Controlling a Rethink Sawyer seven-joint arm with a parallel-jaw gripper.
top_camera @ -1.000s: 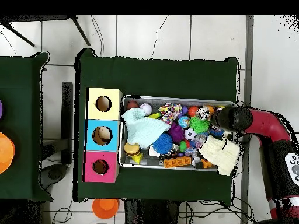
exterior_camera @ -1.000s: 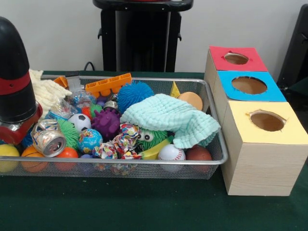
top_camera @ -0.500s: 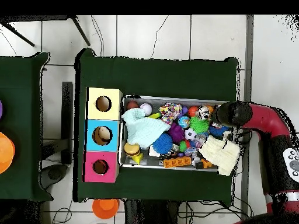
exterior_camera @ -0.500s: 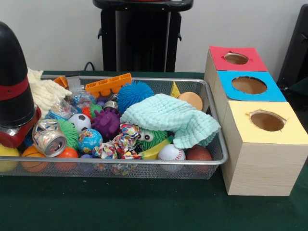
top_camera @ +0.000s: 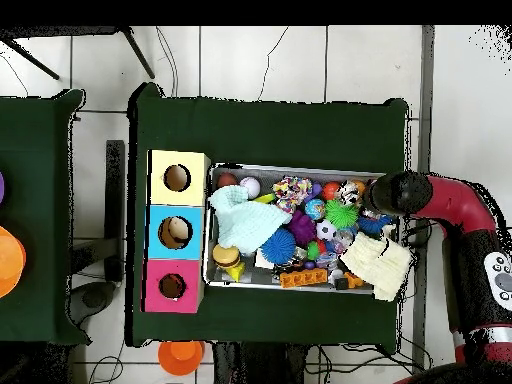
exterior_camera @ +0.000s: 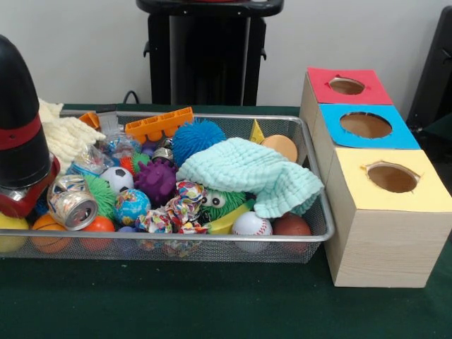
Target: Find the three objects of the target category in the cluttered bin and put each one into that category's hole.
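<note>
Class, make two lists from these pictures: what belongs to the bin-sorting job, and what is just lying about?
Belongs to the job: wire bin, its jumbled toys, red-topped box, blue-topped box, yellow-topped box, robot arm.

Lying about: orange dish on the floor, side table, orange disc on it.

bin point(exterior_camera: 314, 233) packed, holes point(exterior_camera: 366, 124) clear
</note>
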